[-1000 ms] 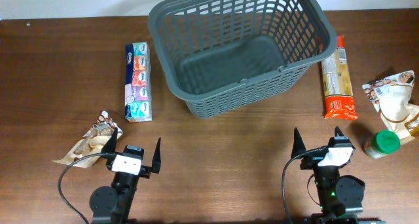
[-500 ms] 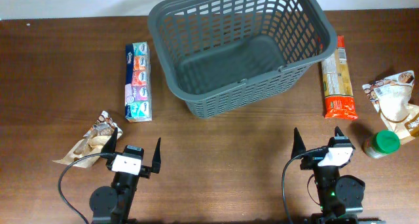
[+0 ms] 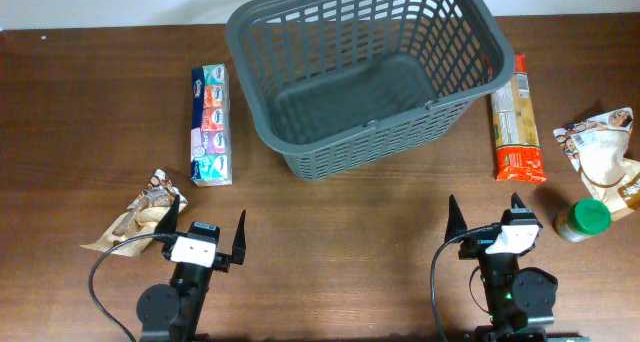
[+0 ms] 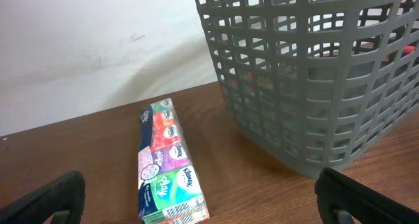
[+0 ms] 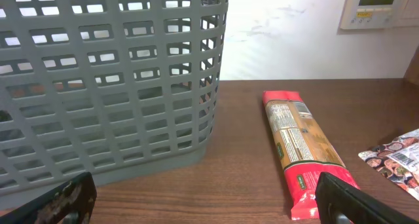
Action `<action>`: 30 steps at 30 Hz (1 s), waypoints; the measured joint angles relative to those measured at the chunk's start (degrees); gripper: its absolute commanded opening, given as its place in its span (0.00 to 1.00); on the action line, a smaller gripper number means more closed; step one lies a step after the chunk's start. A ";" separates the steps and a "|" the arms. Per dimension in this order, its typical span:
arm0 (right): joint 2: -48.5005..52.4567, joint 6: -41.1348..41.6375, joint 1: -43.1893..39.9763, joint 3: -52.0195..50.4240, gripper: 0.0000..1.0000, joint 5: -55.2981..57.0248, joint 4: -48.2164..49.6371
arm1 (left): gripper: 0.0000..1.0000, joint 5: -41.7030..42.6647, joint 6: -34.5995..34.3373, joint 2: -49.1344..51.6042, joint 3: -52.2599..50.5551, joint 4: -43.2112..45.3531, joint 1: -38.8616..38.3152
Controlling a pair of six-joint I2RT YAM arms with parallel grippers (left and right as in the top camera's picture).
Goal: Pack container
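Observation:
The dark grey slotted basket (image 3: 365, 67) stands empty at the back middle of the table; it also shows in the left wrist view (image 4: 314, 73) and the right wrist view (image 5: 105, 80). My left gripper (image 3: 206, 235) is open and empty near the front edge, well in front of a colourful tissue pack (image 3: 210, 125) (image 4: 165, 165). My right gripper (image 3: 484, 218) is open and empty near the front right, in front of a long red and tan packet (image 3: 517, 119) (image 5: 302, 150).
A brown snack bag (image 3: 140, 217) lies just left of my left gripper. At the far right lie a white and brown bag (image 3: 600, 142) (image 5: 398, 160) and a green-lidded jar (image 3: 584, 220). A white wall runs behind the table.

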 measured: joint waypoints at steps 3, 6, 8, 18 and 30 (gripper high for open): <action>0.00 0.00 0.00 0.00 0.99 0.00 0.00 | 0.99 0.00 0.00 0.00 0.00 0.00 0.00; -0.02 0.00 0.00 0.00 0.99 0.00 0.00 | 0.99 0.00 0.00 0.00 0.00 0.00 0.00; 0.00 -0.02 0.00 0.00 0.99 0.00 0.00 | 0.99 0.00 0.00 0.00 0.00 0.00 0.00; -0.02 0.02 0.00 0.00 0.99 0.00 0.00 | 0.99 0.00 0.00 0.00 0.00 0.00 0.00; 0.00 0.22 0.00 0.00 0.99 -0.07 0.00 | 0.99 5.27 -3.08 0.00 0.00 0.37 0.00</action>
